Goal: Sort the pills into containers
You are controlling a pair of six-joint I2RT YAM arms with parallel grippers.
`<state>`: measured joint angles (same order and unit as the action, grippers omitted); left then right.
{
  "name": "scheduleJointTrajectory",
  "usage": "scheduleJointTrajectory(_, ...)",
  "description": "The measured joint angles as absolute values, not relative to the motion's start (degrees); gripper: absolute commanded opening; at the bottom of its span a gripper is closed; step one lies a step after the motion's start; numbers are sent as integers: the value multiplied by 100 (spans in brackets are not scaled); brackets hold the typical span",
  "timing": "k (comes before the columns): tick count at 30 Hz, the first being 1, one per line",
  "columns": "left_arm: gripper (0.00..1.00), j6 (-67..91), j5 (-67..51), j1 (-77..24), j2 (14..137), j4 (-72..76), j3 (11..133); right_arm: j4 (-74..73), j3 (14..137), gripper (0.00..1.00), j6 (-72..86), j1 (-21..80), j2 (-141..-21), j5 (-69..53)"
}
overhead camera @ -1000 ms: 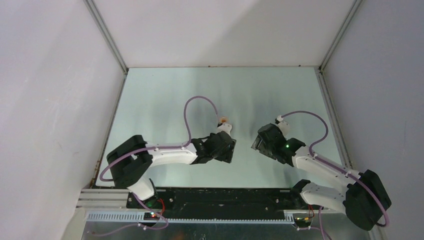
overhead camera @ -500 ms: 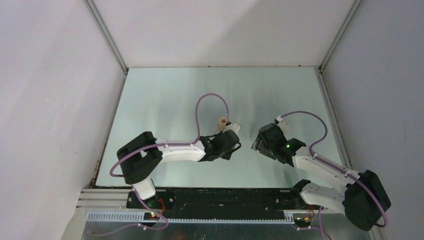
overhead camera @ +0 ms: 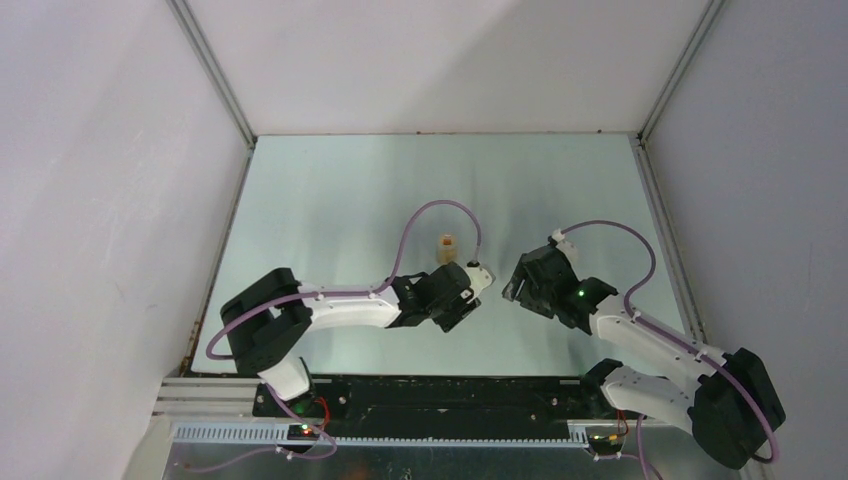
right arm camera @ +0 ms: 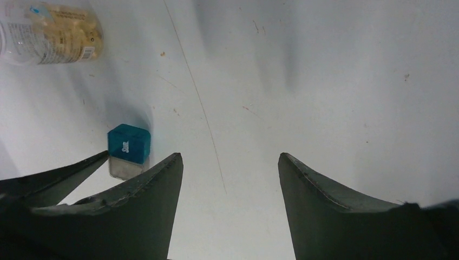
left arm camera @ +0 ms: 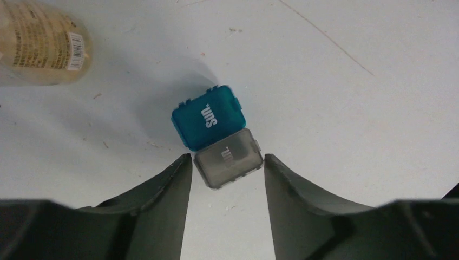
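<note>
Teal-and-grey case (left arm camera: 218, 135) lies mid-worktop (left arm camera: 352, 108), its grey end between the left pincer's (left arm camera: 227, 179) parted fingers, untouched, long axis running straight ahead; right pincer (right arm camera: 230, 162) gapes empty, farther off.

— What can you read from where you sit?

— On the left wrist view you get one clear word: "Sun." in white letters on the teal lid of the container (left arm camera: 208, 116), turned partly upside down. The grey lid (left arm camera: 228, 157) hinged against it carries a paler mark of the same sort, too faint for you to read.

— Anything on the bottle?

— The bottle (left arm camera: 40, 43) at the upper left has a white label with a barcode and lines of small print, but you can't make out a single word.

— And the right wrist view?

— There the same "Sun." shows on the teal face, tiny. The bottle's label is print you can't read.
</note>
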<state>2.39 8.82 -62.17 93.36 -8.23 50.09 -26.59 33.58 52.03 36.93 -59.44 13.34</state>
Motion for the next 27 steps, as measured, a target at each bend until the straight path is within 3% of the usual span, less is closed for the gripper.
scheduleJointTrajectory(2, 81, 141, 773, -6180, 9332, -805, 5009, -2657, 3358, 71, 5146, 3660, -5946, 1229)
scheduleJointTrajectory(6, 86, 56, 729, -6064, 9325, -779, 5009, -2600, 3358, 71, 5041, 3625, -6025, 1061)
scheduleJointTrajectory(11, 82, 228, 895, -5905, 9028, -683, 4831, -2355, 3358, 64, 4915, 3614, -6427, 770)
scheduleJointTrajectory(17, 73, 884, 1129, -5728, 7920, -480, 4134, -1975, 3446, 38, 4847, 3795, -7293, 478)
scheduleJointTrajectory(19, 72, 1188, 1245, -5666, 7496, -447, 3922, -1940, 3573, 33, 4851, 3994, -7555, 486)
scheduleJointTrajectory(27, 74, 2377, 2123, -5288, 5968, -644, 3658, -2167, 4254, 26, 5234, 5210, -8117, 1125)
